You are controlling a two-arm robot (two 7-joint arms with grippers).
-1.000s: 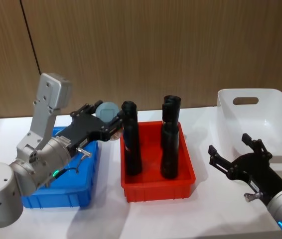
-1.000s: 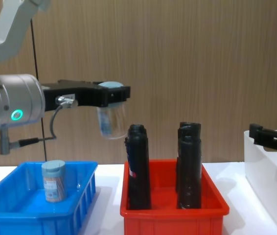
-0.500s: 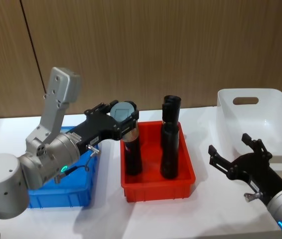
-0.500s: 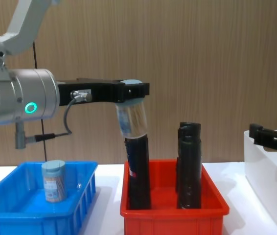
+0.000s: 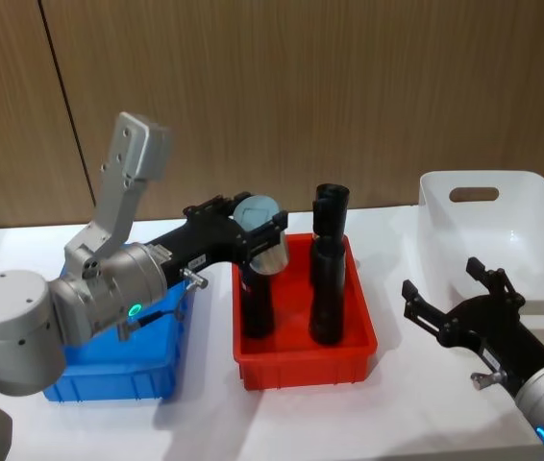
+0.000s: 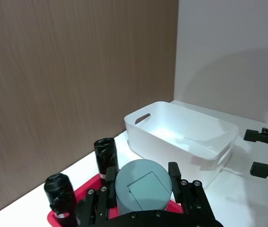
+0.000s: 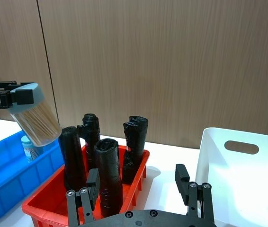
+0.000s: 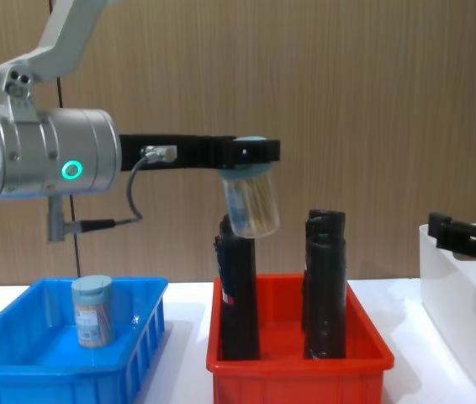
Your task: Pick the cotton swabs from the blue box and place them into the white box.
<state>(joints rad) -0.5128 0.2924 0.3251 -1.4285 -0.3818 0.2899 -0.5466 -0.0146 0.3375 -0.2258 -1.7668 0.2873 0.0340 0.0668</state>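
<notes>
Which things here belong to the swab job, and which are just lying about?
Job: swab jar in the left gripper; second swab jar in the blue box; white box; right gripper, open, near it.
Lying about: red bin; black rolls standing in it.

Blue box (image 8: pixel 53 383), red bin (image 8: pixel 297 383), white box (image 5: pixel 531 206)

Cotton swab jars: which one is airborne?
The jar held at its lid by the left gripper, tilted above the red bin; the other jar stands upright in the blue box. Right gripper parked open.
</notes>
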